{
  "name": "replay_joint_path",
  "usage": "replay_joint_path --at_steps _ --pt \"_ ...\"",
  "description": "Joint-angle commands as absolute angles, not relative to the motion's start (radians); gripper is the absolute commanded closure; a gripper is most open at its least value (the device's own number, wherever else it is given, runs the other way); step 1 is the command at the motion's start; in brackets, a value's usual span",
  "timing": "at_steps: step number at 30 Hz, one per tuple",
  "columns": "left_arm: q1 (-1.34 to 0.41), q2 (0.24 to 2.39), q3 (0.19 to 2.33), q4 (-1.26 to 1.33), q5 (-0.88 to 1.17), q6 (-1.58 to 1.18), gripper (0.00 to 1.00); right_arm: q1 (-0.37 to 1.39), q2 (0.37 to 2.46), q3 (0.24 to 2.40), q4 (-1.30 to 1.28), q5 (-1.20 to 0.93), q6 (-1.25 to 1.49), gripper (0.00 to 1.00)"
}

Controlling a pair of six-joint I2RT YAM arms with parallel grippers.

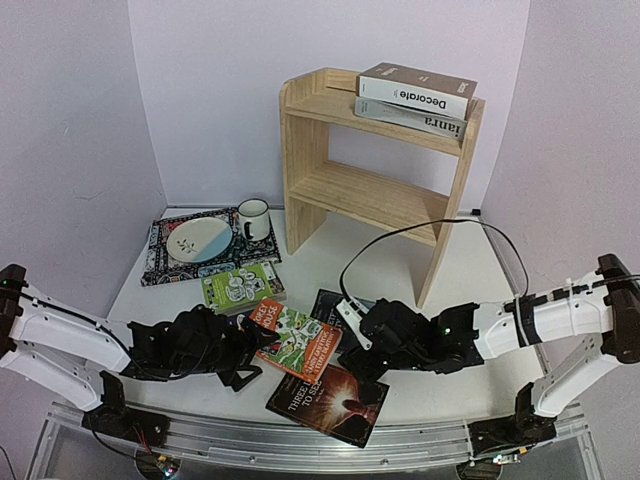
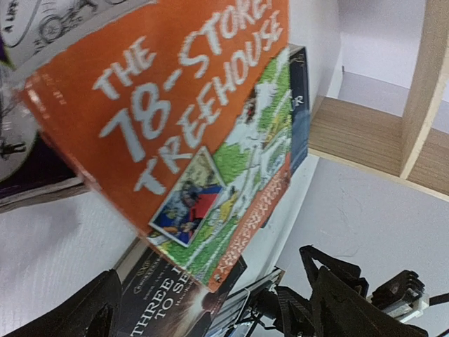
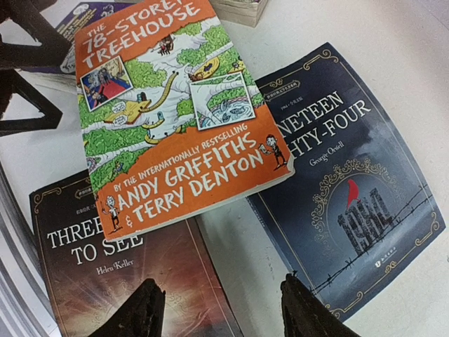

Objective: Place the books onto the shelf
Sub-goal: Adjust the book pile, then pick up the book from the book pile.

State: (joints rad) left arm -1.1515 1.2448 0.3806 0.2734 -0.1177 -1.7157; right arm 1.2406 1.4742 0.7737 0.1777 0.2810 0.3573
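Orange book (image 1: 297, 342) looks next (two already shelved): left gripper (image 1: 245, 370) gapes wide beside it, right gripper (image 1: 358, 352) half-open and empty; its edge wants a pinch.

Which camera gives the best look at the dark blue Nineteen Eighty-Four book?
The right wrist view: the blue book lies mostly uncovered there, author's name readable. The top view shows only a dark corner beside the orange book; the left wrist view shows a thin strip behind it.

Lab test booth: bare pale walls (image 1: 330, 40), aluminium rail (image 1: 300, 442).
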Motion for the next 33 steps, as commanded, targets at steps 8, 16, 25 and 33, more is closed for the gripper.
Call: replay_joint_path --at_steps 8,16,25,33 --pt "-1.155 1.294 0.313 0.563 -0.188 -1.696 0.09 1.244 1.369 0.737 0.111 0.313 0.363 0.42" --pt "-1.155 1.515 0.382 0.646 -0.070 -1.714 0.11 1.245 1.390 0.746 0.110 0.308 0.360 0.42" --pt "-1.155 1.572 0.366 0.713 -0.141 -1.710 0.28 1.244 1.347 0.732 0.106 0.326 0.343 0.42" --pt "-1.154 1.559 0.366 0.726 -0.182 -1.639 0.61 1.244 1.348 0.736 0.103 0.325 0.338 0.42"
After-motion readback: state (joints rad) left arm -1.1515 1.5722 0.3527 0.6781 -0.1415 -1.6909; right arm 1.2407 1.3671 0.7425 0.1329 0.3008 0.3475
